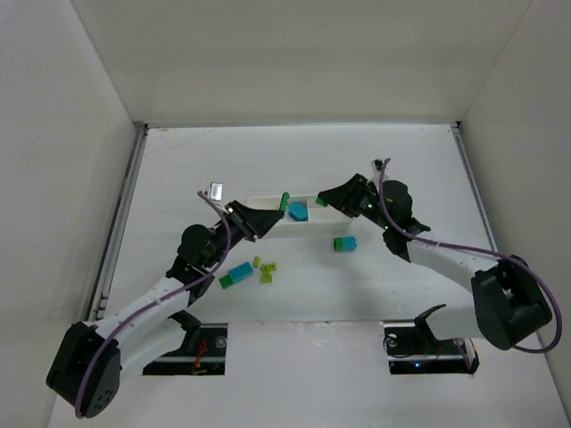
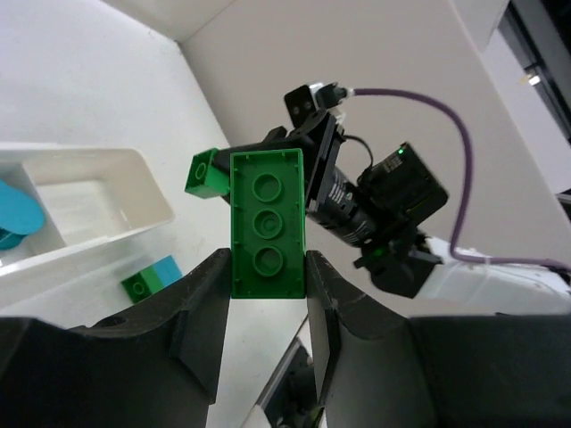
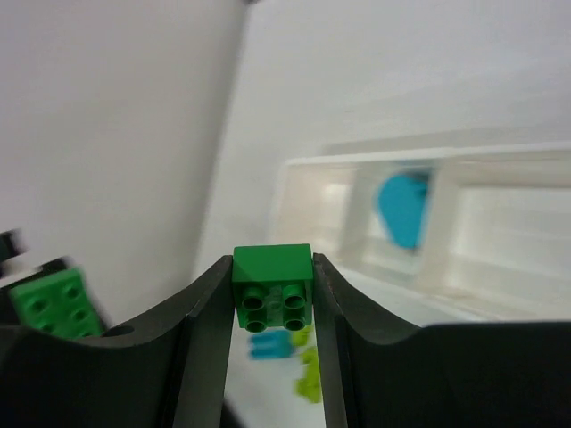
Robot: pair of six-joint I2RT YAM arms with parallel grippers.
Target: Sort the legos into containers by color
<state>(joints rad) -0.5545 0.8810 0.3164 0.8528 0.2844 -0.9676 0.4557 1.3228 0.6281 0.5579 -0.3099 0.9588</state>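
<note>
Long dark green plastic lego (image 2: pixel 266 223) sits clamped in the left gripper (image 2: pixel 266 267), a small green lego (image 3: pixel 272 265) in the right gripper (image 3: pixel 272 287), both near the white plastic tray (image 2: pixel 147 192) holding a cyan lego (image 1: pixel 298 213).

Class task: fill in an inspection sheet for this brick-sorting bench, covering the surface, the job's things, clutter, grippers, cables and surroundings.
Surface: white table, flat.
Job's things: the white tray holds one cyan brick in its middle compartment. Loose on the table nearer the arms: a cyan-green stack, a second stack and yellow-green bits.
Clutter: nothing seen.
Grippers: the left gripper is shut on a long green brick. The right gripper is shut on a small green brick. Both are by the tray.
Cables: a purple cable runs along the right arm and another purple lead along the left arm.
Surroundings: white walls on three sides.
</note>
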